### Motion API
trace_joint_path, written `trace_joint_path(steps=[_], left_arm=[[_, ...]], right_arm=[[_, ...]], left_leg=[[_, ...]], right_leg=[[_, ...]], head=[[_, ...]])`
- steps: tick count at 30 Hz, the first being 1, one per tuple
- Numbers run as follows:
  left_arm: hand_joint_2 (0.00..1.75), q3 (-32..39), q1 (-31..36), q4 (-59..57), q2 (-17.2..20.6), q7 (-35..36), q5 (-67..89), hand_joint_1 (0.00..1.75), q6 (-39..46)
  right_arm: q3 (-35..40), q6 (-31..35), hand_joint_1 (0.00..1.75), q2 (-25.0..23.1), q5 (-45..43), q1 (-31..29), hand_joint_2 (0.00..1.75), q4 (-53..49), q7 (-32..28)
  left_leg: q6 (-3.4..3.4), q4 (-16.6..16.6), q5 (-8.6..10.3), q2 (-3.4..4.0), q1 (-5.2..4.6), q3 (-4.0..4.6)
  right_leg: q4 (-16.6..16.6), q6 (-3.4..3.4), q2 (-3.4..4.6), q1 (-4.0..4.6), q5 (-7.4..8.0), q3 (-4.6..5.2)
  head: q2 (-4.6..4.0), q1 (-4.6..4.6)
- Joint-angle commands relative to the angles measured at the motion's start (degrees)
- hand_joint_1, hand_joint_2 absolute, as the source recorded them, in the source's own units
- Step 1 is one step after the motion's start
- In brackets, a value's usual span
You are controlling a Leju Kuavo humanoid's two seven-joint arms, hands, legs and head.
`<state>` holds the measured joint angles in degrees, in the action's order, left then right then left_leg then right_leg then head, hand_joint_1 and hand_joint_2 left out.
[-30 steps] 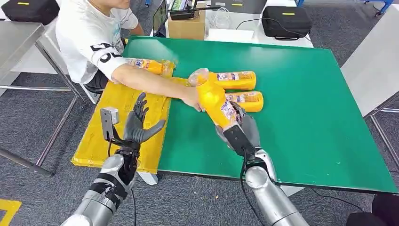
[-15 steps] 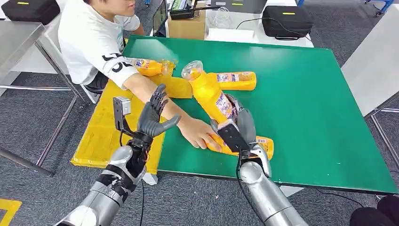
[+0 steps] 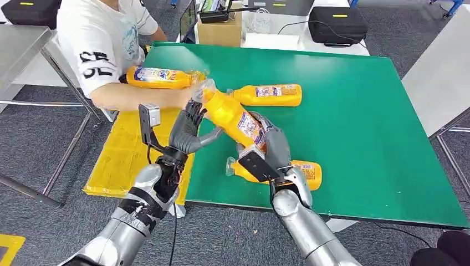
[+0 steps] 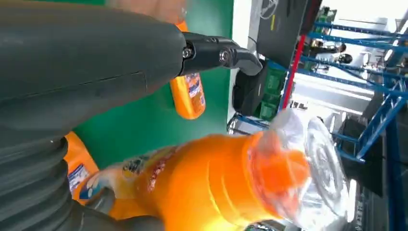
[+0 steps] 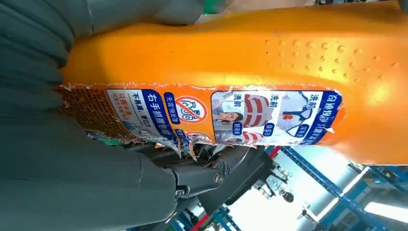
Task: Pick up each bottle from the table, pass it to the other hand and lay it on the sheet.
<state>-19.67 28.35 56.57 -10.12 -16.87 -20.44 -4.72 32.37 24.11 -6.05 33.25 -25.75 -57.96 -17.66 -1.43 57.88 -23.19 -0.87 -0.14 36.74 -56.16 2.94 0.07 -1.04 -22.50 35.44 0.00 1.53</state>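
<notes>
Right hand [image 3: 266, 145] grips the lower body of an orange plastic bottle with a printed label and clear film over its cap [image 3: 230, 113], holding it tilted above the green table [image 3: 354, 122], cap end pointing toward the left hand [image 3: 185, 130]. Left hand is spread wide, fingers apart, thumb [image 3: 210, 136] under or against the bottle's neck; can't tell whether it actually touches. Left wrist view puts the film-wrapped cap [image 4: 284, 173] right in front of that hand's palm, nothing clasped. Second orange bottle [image 3: 294, 173] lies on the table just behind the right hand, near the front edge. Third orange bottle [image 3: 269, 95] lies flat further back on the table. Fourth orange bottle [image 3: 158, 77] lies at the far end of the yellow sheet [image 3: 119, 155], next to the forearm [image 3: 138, 98] of a person in a white T-shirt [image 3: 100, 39].
</notes>
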Motion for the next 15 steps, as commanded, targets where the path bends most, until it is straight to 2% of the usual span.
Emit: trace_joint_path(steps=[1, 15], left_arm=[[1.75, -2.6, 2.8, -1.4, 1.0, 1.2, -1.2, 0.00, -0.1], [1.75, -2.7, 2.9, -1.3, 1.0, 1.2, -1.3, 0.00, -0.1]], right_arm=[[4.2, -0.1, 1.75, -0.6, 0.9, -5.1, 1.75, 4.5, -0.4], [4.1, -0.1, 1.75, -0.5, 0.7, -5.1, 1.75, 4.6, -0.3]], left_leg=[[0.09, 0.1, -0.12, 0.13, 0.04, -0.20], [0.05, 0.0, -0.05, 0.05, 0.01, -0.12]], right_leg=[[-0.1, -0.12, 0.07, 0.06, -0.08, -0.18], [0.0, -0.08, 0.02, 0.02, -0.05, -0.11]], head=[[0.00, 0.02], [-0.02, 0.02]])
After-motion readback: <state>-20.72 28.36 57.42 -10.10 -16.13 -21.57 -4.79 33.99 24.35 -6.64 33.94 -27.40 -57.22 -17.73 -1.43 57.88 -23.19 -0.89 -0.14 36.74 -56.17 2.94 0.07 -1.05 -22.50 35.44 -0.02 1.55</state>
